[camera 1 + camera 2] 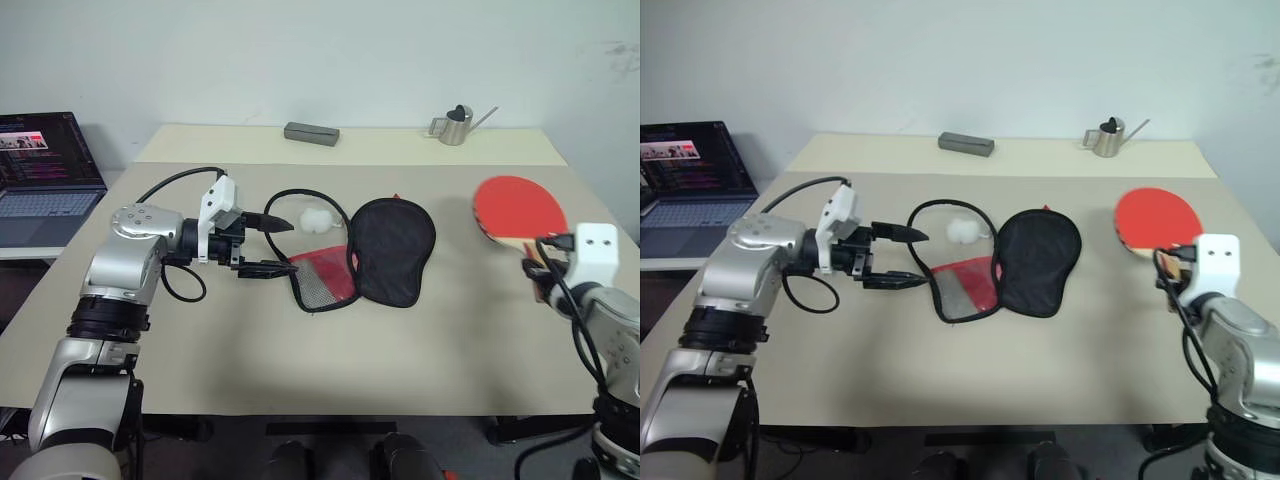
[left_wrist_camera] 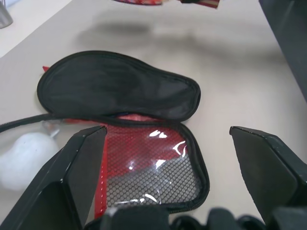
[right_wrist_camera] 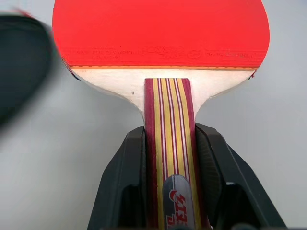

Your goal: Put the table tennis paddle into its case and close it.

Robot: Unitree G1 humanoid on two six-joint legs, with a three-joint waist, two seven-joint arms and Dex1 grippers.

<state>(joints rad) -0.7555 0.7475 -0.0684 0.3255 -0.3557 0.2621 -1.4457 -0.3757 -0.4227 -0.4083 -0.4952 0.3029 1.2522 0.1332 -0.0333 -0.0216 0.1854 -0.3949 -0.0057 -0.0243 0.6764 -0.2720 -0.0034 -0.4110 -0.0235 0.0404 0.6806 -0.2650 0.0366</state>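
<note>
1. The table tennis paddle (image 3: 160, 33) is in the right pincer (image 3: 169, 158), whose two black fingers (image 3: 122, 182) are clamped on the striped wooden handle from either side. The red blade points away from the wrist, forward over the right part of the counter (image 1: 420, 370), with bare surface showing under it in the wrist view.

2. The case (image 1: 385, 250) lies open on the counter near the middle. Its black half is spread flat toward the paddle's side; its red half with the mesh pocket (image 2: 144, 167) sits on the side of the left arm, with the white pom-pom (image 1: 318, 220) and a loop of black zipper edge just behind it.

3. The left pincer (image 1: 268, 247) hangs just beside the red mesh half, fingers wide apart and holding nothing, pointing across toward the case. It is by far the nearer of the two to the case.

4. The relation that matters: the case lies to the left of the held paddle, well apart from it. The paddle's long axis runs away from the robot, and the case's halves look to run roughly the same way, slightly tilted.

5. My judgement: the paddle must travel sideways and settle blade-first onto the open case, while the left pincer steadies or lifts the near flap. A handle twisted off the case's axis could snag the zipper edge.
</note>
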